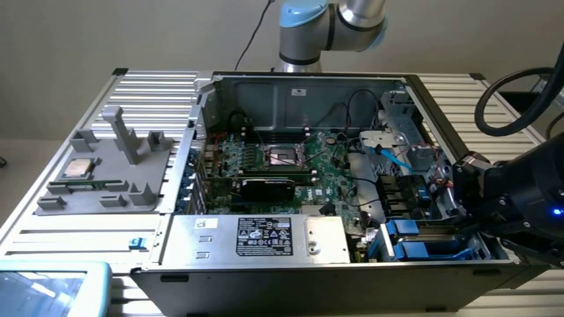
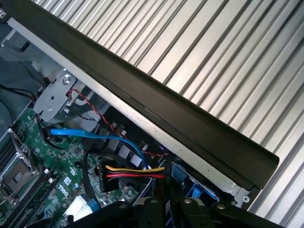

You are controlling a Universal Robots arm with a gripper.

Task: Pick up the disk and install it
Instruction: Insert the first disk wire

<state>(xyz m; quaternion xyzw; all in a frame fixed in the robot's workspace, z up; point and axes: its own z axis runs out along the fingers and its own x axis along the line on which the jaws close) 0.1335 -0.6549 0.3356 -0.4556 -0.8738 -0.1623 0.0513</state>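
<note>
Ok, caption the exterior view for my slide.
Robot arm poised beside blue drive brackets in the open computer case; processor chip on the grey fixture.

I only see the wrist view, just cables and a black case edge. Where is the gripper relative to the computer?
Observer: The gripper hangs over the open case at the exterior view's right, beside the drive bay.
Operator: Anything blue in that bay?
Observer: Two blue brackets lie there, one nearer the case front.
Operator: What is outside the case?
Observer: A grey fixture tray lies on the exterior view's left, with a small square silver chip on it.
</note>
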